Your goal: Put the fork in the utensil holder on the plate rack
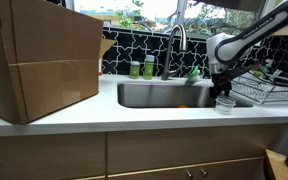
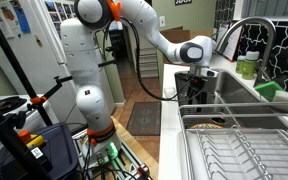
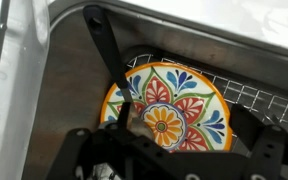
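Sink basin (image 1: 164,95) takes the middle of the counter in an exterior view. My gripper (image 1: 221,90) hangs over the basin's end nearest the plate rack (image 1: 269,95), which stands at the counter's opposite end from a cardboard box (image 1: 39,60). A small clear cup (image 1: 224,104) sits just below my gripper, near the counter's front edge.

In an exterior view along the counter, the plate rack (image 2: 239,145) lies in front and my gripper (image 2: 194,92) is beyond it, low at the sink.

In the wrist view, a dark slim handle, the fork (image 3: 109,50) as far as I can tell, slants across a painted plate (image 3: 179,115) on a wire grid (image 3: 254,95) and runs down toward my fingers (image 3: 82,150). They are open and do not clamp it.
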